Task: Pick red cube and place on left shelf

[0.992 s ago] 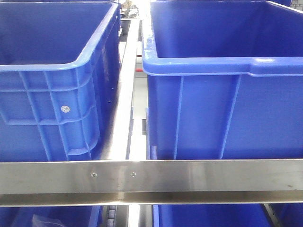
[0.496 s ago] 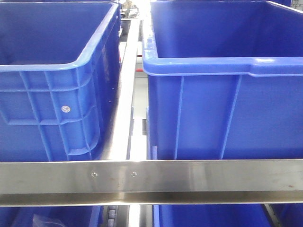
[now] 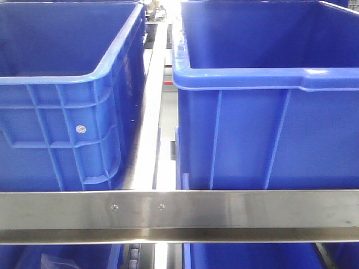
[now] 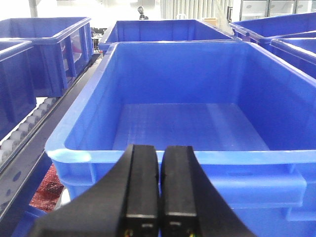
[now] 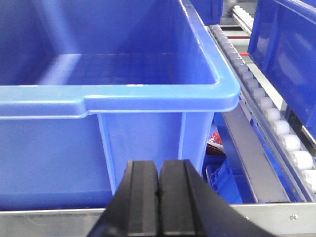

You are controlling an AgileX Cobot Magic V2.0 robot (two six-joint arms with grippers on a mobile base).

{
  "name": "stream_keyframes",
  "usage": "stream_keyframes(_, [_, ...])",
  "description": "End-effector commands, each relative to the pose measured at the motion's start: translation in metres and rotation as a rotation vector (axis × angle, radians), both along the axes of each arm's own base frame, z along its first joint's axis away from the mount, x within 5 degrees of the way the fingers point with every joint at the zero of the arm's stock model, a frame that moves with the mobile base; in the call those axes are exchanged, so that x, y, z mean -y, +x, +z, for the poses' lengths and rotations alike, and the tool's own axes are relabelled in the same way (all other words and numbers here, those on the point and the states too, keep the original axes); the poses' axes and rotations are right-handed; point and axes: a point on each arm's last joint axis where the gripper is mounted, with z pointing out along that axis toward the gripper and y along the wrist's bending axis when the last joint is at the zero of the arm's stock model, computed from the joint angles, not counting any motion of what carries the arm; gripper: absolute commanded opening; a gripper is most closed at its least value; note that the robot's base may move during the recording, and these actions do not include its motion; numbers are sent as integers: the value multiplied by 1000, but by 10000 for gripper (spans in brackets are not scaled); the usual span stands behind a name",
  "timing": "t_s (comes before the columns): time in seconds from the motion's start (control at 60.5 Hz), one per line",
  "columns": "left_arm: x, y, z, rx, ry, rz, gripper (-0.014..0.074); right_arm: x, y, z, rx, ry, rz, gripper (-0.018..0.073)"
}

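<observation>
The red cube does not show in any of the three views, so I cannot tell where it is. In the front-facing view two blue crates stand side by side on a shelf: the left crate [image 3: 61, 112] and the right crate [image 3: 263, 123], both seen from the near side, and what shows of their insides holds nothing. Between them a steel rail [image 3: 147, 123] runs from near to far, and a steel crossbar [image 3: 224, 216] with two small screws passes across the near edge below the crates. Under the crossbar more blue plastic shows at the bottom left and bottom right. In the left wrist view the left tool [image 4: 159, 192] is at the bottom middle, with its two black fingers [image 4: 142, 187] slightly apart and nothing between them. It is just in front of the near rim of a wide blue crate [image 4: 197, 158] with a bare floor. More blue crates stand to the left, right and far side, and a roller track [image 4: 24, 128] runs along the left. Something red [image 4: 45, 190] lies low at the left, below the crate; it is not clear what it is. In the right wrist view the right tool [image 5: 159, 197] is closed, the fingers touching, holding nothing. It is near the corner of a blue crate [image 5: 148, 98]. A track of white rollers [image 5: 276, 128] runs on the right side.
</observation>
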Motion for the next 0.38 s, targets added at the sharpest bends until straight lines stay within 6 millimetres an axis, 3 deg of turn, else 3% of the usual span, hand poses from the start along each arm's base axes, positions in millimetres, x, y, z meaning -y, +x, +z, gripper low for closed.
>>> stream_keyframes(0.0, [0,-1,0,73,-4,-2,102,0,-3,16,135,-12,-8,22])
stream_keyframes(0.364, [0,-1,0,73,-4,-2,102,0,-3,16,135,-12,-8,22])
